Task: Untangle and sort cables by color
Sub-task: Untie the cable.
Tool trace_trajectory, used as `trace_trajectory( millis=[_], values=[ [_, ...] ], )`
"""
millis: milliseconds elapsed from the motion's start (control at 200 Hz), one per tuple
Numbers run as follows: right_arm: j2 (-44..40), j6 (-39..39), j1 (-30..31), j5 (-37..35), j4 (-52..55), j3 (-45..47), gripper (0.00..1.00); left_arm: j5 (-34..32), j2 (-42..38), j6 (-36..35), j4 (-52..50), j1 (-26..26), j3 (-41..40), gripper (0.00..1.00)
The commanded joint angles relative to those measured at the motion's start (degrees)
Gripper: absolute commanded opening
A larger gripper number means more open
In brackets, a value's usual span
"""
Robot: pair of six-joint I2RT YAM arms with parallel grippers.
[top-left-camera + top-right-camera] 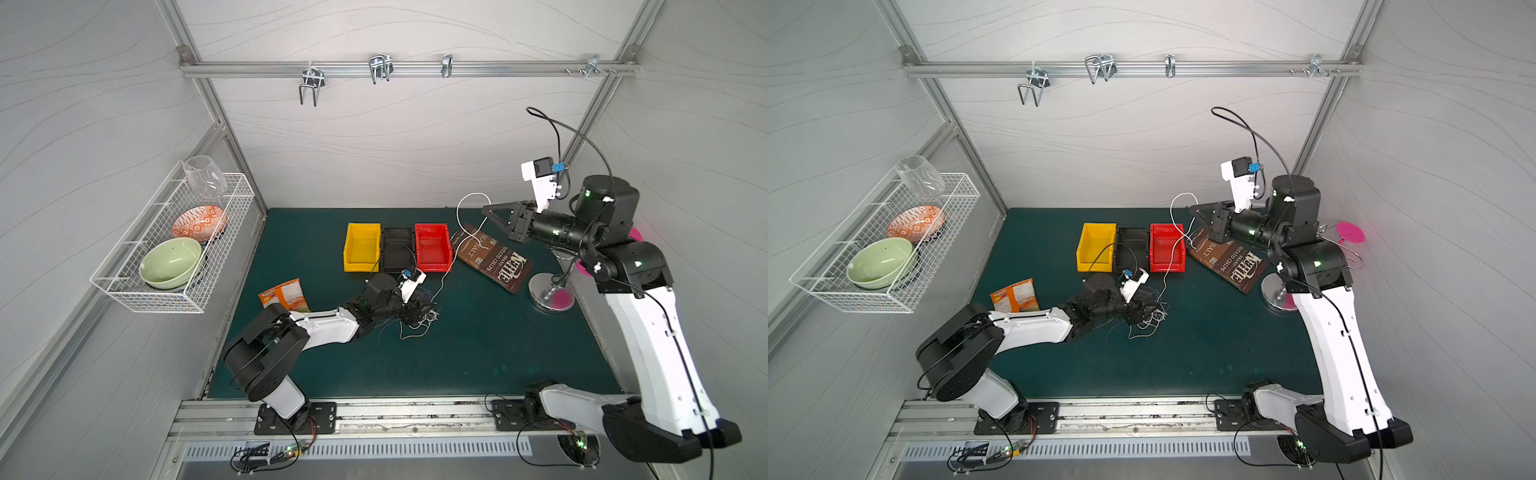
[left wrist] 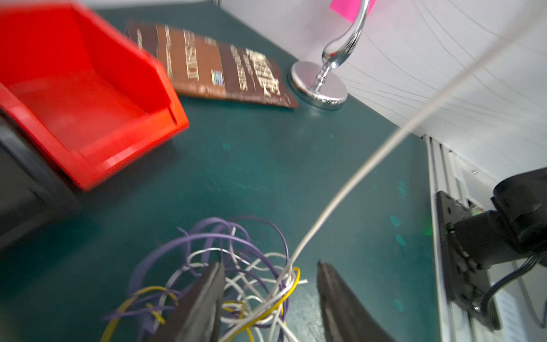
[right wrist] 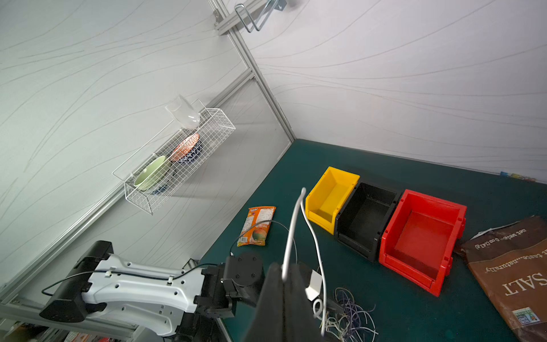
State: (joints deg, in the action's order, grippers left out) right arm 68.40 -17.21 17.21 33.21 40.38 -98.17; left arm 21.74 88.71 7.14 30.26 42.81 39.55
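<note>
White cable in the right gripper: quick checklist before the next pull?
1. Right gripper shut on thin white cable: ok.
2. Left gripper pinning the tangle of purple, white and yellow wires: not ok, jaws stand apart.
3. White cable free of the tangle: not ok, its low end runs into the bundle.
4. Red plastic bin and yellow plastic bin empty: ok.
5. Black plastic bin empty: ok.
6. Bin meant for white: cannot tell.

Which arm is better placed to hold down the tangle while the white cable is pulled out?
Probably left. The left gripper stands open directly over the tangle, while the right gripper is raised high, shut on the white cable.
</note>
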Motion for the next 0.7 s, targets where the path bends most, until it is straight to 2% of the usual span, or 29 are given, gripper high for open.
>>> trace_trajectory(
  millis=[0, 160, 395, 505, 695],
  values=[
    [-0.65, -0.64, -0.33, 1.96, -1.71, 0.42, 0.00, -1.48, -4.44, -2.23, -1.01, 0.16, 0.70, 0.60],
    [-0.64, -0.83, -0.25, 2.44, -2.29, 0.26, 0.00, -0.87, -4.82, -4.28, -4.73, 0.13, 2.19, 0.60],
    [-0.71, -1.41, -0.29, 2.34, -2.67, -0.44, 0.00, 9.71, 1.04, -1.95, 0.89, 0.23, 4.07, 0.60],
    [-0.95, -1.81, -0.32, 2.25, -3.11, -0.17, 0.00, 12.63, 3.46, -0.64, 1.82, 0.30, 6.29, 0.56],
    [-0.99, -1.92, -0.30, 2.33, -3.28, 0.78, 0.00, 12.37, 5.20, -0.71, 1.45, 0.74, 9.48, 0.46]
  ],
)
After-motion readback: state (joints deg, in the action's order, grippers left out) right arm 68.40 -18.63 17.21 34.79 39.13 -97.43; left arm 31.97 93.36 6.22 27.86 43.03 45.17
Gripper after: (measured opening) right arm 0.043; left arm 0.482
